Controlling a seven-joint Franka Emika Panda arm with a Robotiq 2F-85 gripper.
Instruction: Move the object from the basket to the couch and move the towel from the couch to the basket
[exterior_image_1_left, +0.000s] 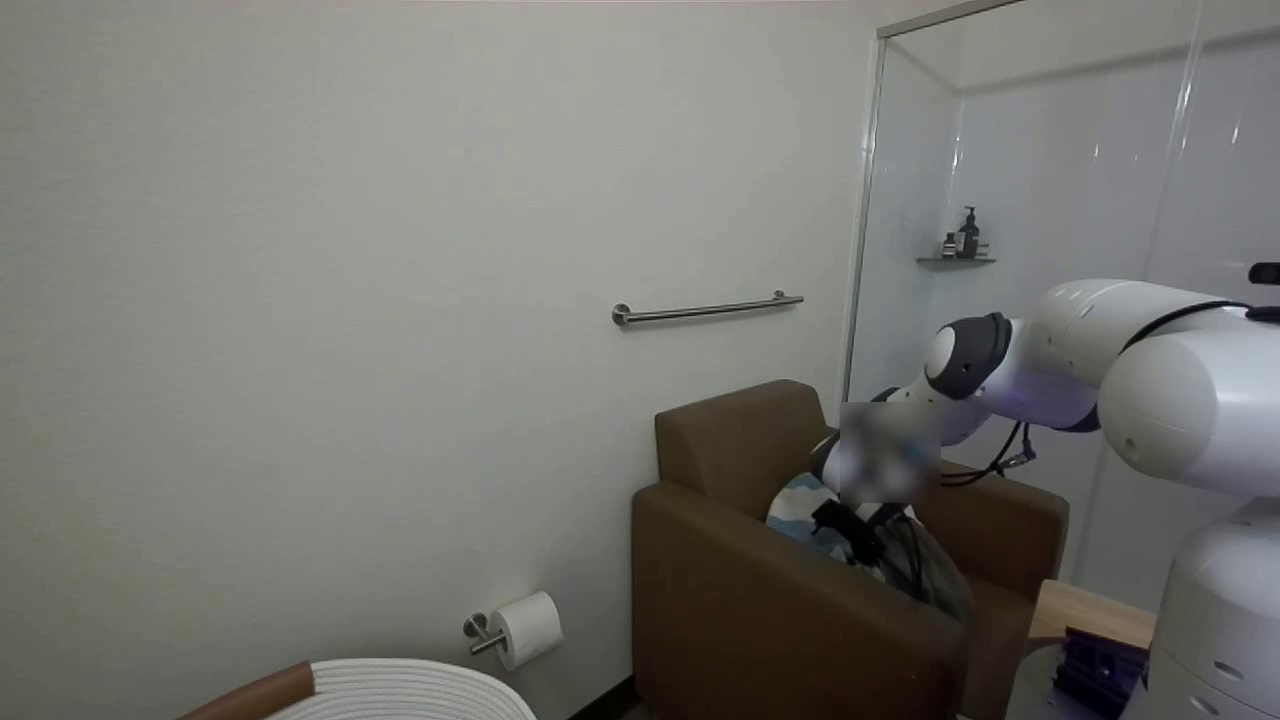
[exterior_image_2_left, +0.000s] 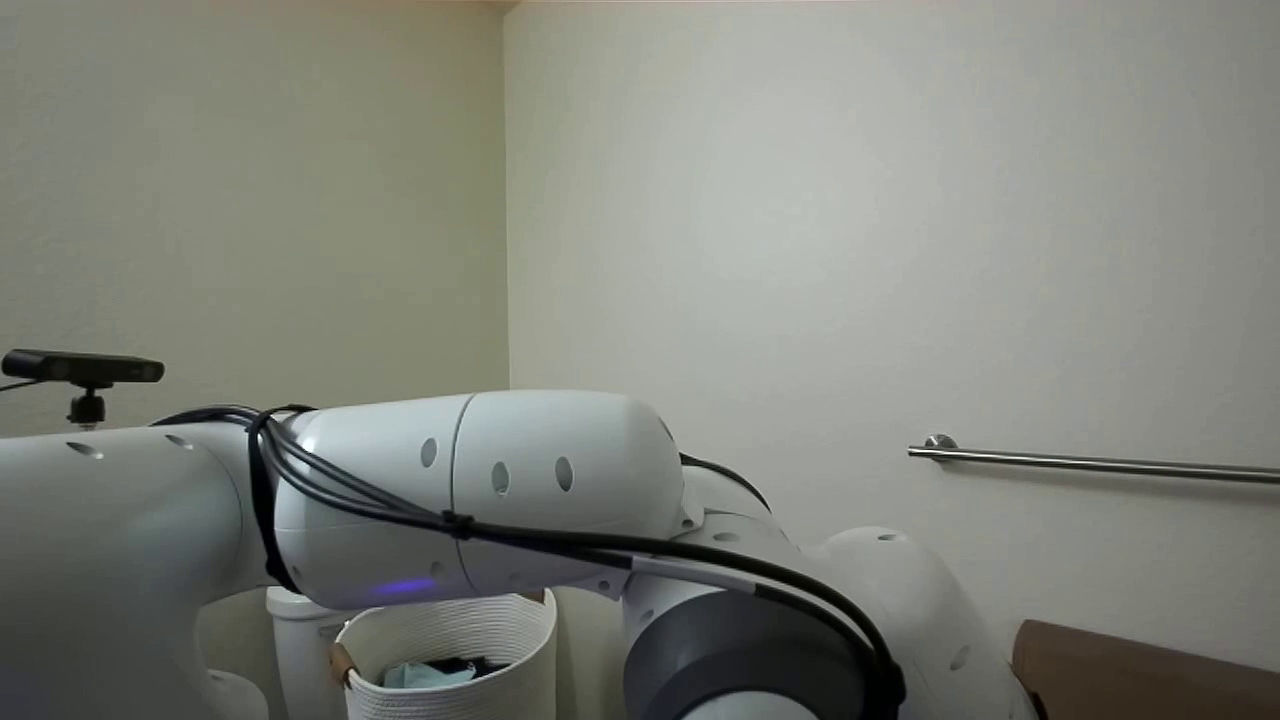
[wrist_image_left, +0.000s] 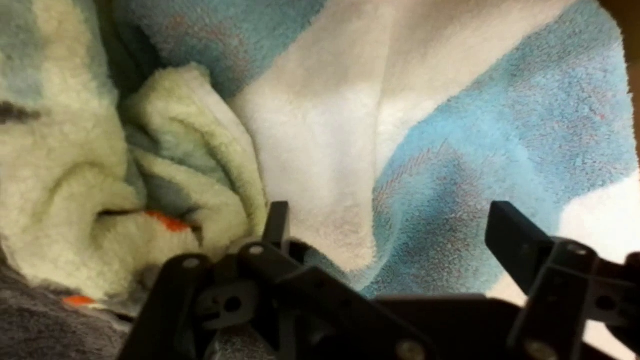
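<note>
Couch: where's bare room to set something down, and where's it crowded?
Bare on the couch in an exterior view: the camera-side armrest, bordering the towel, and a narrow seat strip between the grey fabric and far armrest. Crowded: mid-seat, towel and fabric heaped, open gripper at them.

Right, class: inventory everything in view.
couch: 1, brown, by wall
towel: probably 1, blue, white, on couch
basket: 1, white, picture-left of couch
cloth: 1+, blue, dark, in basket
rail: 1, silver, on wall
paper roll: 1, white, on holder
bottles: 2+, dark, on shower shelf
tabletop: 1, tan, near couch
item: 1, purple, by tabletop
camera: 1+, black, behind arm
arm: 1, white, over couch
cables: several, black, along arm
jaws: pair, black, apart, over towel
</note>
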